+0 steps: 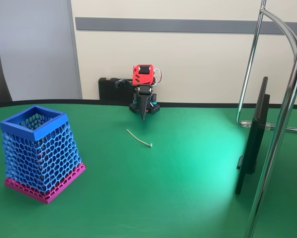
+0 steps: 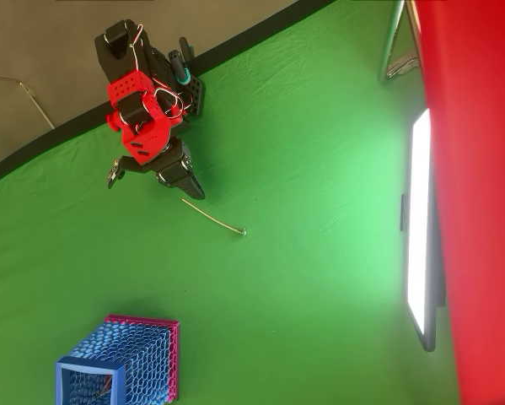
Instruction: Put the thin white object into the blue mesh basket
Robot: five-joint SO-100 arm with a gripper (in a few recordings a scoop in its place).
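Note:
The thin white object [image 1: 139, 138] lies flat on the green table, a slightly curved strand with a small knob at its near end; from overhead it [image 2: 213, 217] runs diagonally just below the arm. The blue mesh basket [image 1: 35, 123] stands upright at the left on its magenta base, apart from the strand; overhead it [image 2: 88, 367] sits at the bottom left. My red and black arm is folded at the table's far edge, its gripper [image 1: 143, 116] pointing down just behind the strand's far end, fingers together with nothing held. Overhead the gripper [image 2: 196, 191] tip is close to the strand's upper end.
A dark flat monitor [image 1: 252, 139] stands on edge at the right, with chrome stand tubes [image 1: 279, 134] beside it. The table's black far edge [image 1: 198, 105] runs just behind the arm. Open green cloth lies between the strand and the basket.

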